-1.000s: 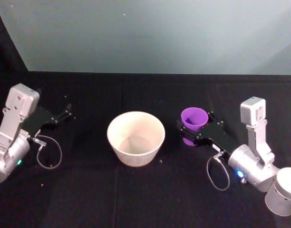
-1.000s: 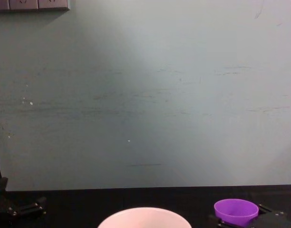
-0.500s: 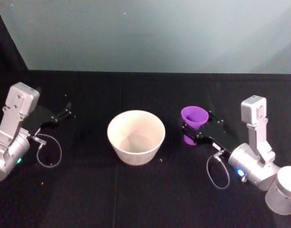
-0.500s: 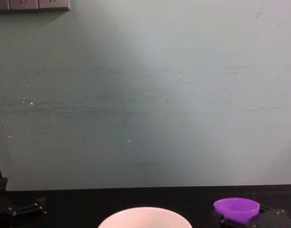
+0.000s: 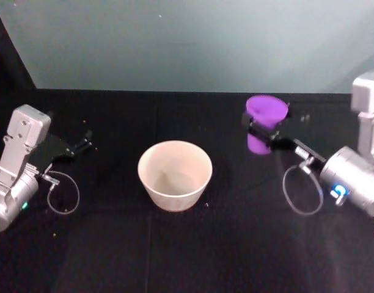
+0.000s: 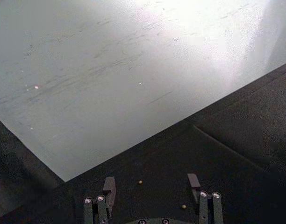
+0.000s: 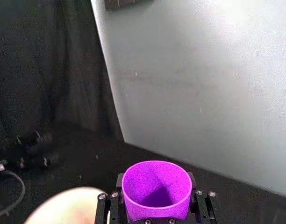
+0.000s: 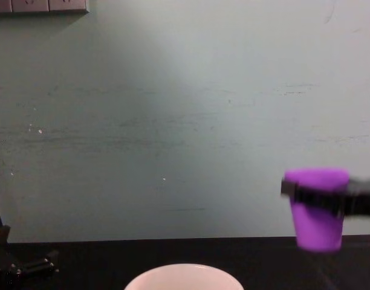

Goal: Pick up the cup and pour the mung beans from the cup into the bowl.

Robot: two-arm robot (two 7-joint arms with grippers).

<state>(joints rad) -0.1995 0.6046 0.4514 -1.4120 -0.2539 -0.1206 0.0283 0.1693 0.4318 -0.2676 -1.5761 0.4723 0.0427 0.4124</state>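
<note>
We mark a black cloth-covered desk (image 5: 175, 244) running across the head view, with a straight crease (image 6: 222, 149) in the cloth visible in the left wrist view. Behind the desk stands a pale grey-green wall (image 8: 173, 121), which bears faint horizontal scuffs and a few small light specks. A grey socket plate (image 8: 40, 6) is mounted on the wall at the upper left of the chest view. A dark curtain (image 7: 45, 70) hangs beside the wall on the left.

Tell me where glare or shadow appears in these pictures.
Left wrist view: strong glare whitens part of the wall. Right wrist view: a dark shadow lies inside the cup. Chest view: the wall is lit unevenly, brightest toward the upper right.
</note>
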